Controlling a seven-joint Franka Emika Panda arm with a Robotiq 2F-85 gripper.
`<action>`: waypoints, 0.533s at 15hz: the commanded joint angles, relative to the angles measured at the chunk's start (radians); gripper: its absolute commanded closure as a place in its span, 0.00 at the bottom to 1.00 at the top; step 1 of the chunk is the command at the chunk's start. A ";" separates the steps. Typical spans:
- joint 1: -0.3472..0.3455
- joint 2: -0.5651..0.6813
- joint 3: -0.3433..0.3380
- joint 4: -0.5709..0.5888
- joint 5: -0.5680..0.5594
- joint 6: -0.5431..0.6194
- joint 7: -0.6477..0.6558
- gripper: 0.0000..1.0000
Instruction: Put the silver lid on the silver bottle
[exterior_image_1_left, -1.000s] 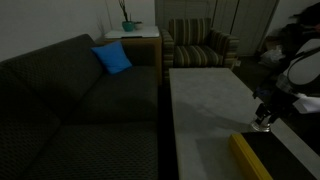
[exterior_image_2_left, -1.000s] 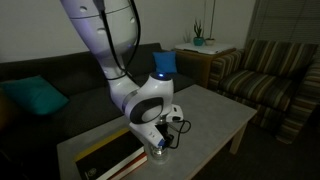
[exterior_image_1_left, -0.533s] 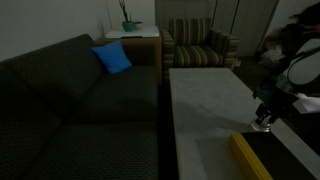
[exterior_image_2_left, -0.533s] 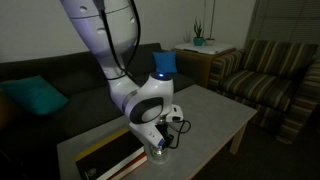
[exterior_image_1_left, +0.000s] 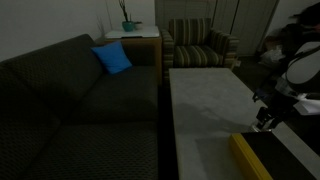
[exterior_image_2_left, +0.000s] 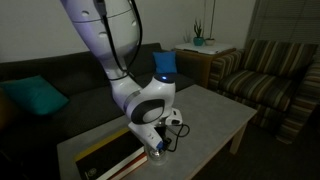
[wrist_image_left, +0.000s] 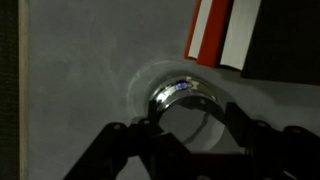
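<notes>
In the wrist view a round silver lid with a shiny rim sits on the bottle between my fingers. A fainter, wider ring lies around it. My gripper has one finger against each side of the rim and looks shut on it. In both exterior views the gripper is low over the coffee table, with a small silvery thing under it.
A flat yellow-edged black book lies on the table right beside the gripper; its red and white edge shows in the wrist view. A dark sofa runs along one side of the table, and a striped armchair stands beyond it.
The gripper has shifted very slightly over the table; the silver piece stays between the fingers.
</notes>
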 joint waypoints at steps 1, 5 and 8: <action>-0.001 0.047 -0.002 0.061 0.032 -0.055 -0.028 0.57; 0.019 0.050 -0.020 0.079 0.039 -0.077 -0.013 0.07; 0.036 0.059 -0.042 0.076 0.042 -0.064 0.003 0.00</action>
